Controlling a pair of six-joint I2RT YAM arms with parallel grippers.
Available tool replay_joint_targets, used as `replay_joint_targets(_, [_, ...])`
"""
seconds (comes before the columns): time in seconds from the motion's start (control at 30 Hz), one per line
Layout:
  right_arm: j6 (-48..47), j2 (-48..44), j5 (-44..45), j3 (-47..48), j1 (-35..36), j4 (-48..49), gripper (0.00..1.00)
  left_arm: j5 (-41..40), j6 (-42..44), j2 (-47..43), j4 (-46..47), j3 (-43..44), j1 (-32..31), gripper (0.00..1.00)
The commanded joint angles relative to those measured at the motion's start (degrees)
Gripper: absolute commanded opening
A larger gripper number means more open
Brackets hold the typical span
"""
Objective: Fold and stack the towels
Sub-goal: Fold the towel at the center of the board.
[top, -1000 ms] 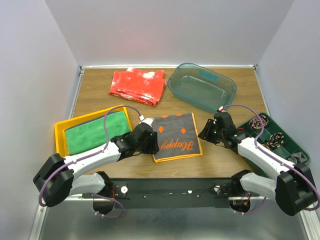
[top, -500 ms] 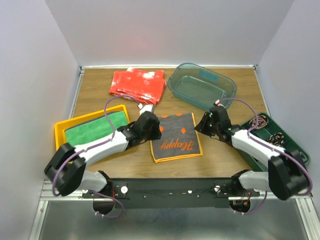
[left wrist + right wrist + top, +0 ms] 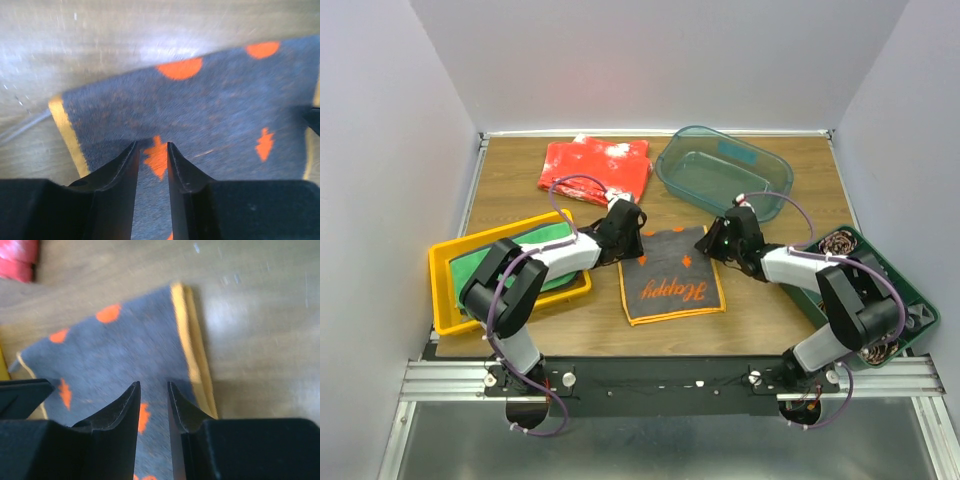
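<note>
The dark grey towel (image 3: 670,275) with orange markings and "Happy" lettering is laid flat on the table (image 3: 520,170), mid-way between the left and right edges, a bit closer to the near edge. The left hand (image 3: 632,234) is parked over the towel's far left corner, and the right hand (image 3: 718,240) over its far right corner. In both wrist views the fingers are seen parted by just a slim gap, with flat cloth visible through it, so nothing is gripped. A green towel (image 3: 480,265) is sat in a yellow tray (image 3: 450,315) by the left edge. A red speckled cloth (image 3: 595,170) and a clear teal tub (image 3: 782,175) are kept along the far edge, and a dark green organiser (image 3: 910,290) is placed at the right edge
</note>
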Motion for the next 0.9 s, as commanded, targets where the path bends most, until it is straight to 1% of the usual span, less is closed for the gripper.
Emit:
replay_joint_targets(0.0, [2.6, -2.5, -0.5, -6.1, 0.6, 2.5, 0.35, 3.3, 0.1, 1.6, 2.7, -4.7, -1.5, 0.36])
replay_joint_targets(0.1, [4.0, -7.0, -0.9, -10.7, 0.7, 2.2, 0.36, 2.8, -0.4, 0.1, 2.6, -7.5, -3.8, 0.36])
replay_joint_targets(0.13, [4.4, -10.2, -1.5, -13.1, 0.9, 2.0, 0.36, 2.0, -0.5, -0.5, 2.1, -8.2, -5.2, 0.36])
replay_joint_targets(0.23, [6.1, -15.9, -1.6, -16.0, 1.3, -1.3, 0.36, 0.6, -1.8, -3.4, 1.0, -11.3, -7.2, 0.36])
replay_joint_targets(0.27, [6.5, -20.5, -1.6, -17.7, 1.5, -3.8, 0.36, 0.4, -2.7, -4.4, 0.5, -12.1, -8.2, 0.36])
replay_joint_targets(0.3, [7.3, -22.7, -1.4, -18.4, 1.7, -5.1, 0.36, 0.1, -3.3, -6.7, -0.1, -13.6, -8.8, 0.36])
replay_joint_targets(0.33, [7.4, -24.8, -1.1, -18.8, 1.8, -6.6, 0.36, -0.4, -4.0, -7.9, -0.8, -14.6, -9.3, 0.36])
replay_joint_targets(0.37, [7.4, -28.9, -0.8, -18.8, 1.8, -9.8, 0.36, -0.9, -4.3, -9.2, -1.0, -15.2, -10.3, 0.37])
replay_joint_targets(0.4, [7.4, -30.5, -0.5, -18.5, 1.8, -11.3, 0.36, -1.6, -4.7, -11.7, -1.4, -16.1, -10.4, 0.37])
replay_joint_targets(0.43, [7.2, -32.2, -0.3, -17.9, 1.8, -11.5, 0.36, -2.1, -4.9, -12.8, -2.3, -16.2, -10.4, 0.39])
replay_joint_targets(0.47, [7.3, -33.5, -0.3, -17.3, 1.8, -14.4, 0.37, -3.6, -4.6, -13.6, -2.8, -16.1, -10.4, 0.40])
replay_joint_targets(0.5, [7.2, -35.1, -0.4, -15.3, 1.8, -15.0, 0.37, -4.6, -3.3, -14.3, -3.4, -14.5, -9.8, 0.40])
replay_joint_targets(0.57, [6.5, -35.2, 0.3, -12.9, 1.8, -16.6, 0.36, -5.9, -1.6, -14.1, -5.9, -11.9, -9.1, 0.41])
replay_joint_targets(0.6, [5.2, -34.1, 1.9, -10.4, 1.8, -16.7, 0.37, -7.0, -0.9, -13.7, -6.8, -9.3, -8.3, 0.41])
replay_joint_targets(0.63, [4.4, -33.2, 4.0, -9.3, 1.8, -16.6, 0.36, -7.4, -0.2, -13.5, -8.3, -8.2, -7.9, 0.41])
replay_joint_targets(0.7, [1.5, -30.4, 4.8, -7.1, 1.8, -14.8, 0.34, -8.3, -0.1, -13.2, -9.6, -6.0, -7.2, 0.40])
replay_joint_targets(0.73, [0.4, -26.4, 4.2, -4.7, 1.8, -13.8, 0.33, -8.8, -0.6, -13.2, -10.9, -5.7, -7.1, 0.40])
replay_joint_targets(0.8, [-2.5, -22.1, 2.5, -2.4, 1.8, -9.9, 0.29, -9.7, -1.9, -13.2, -12.5, -5.1, -7.1, 0.39])
replay_joint_targets(0.83, [-3.1, -17.2, 1.5, -1.1, 1.8, -8.9, 0.28, -10.9, -2.6, -13.3, -13.7, -5.5, -7.1, 0.38])
replay_joint_targets(0.87, [-3.6, -15.0, 1.2, 1.4, 1.8, -7.9, 0.27, -11.0, -3.6, -13.6, -13.9, -5.9, -7.1, 0.37])
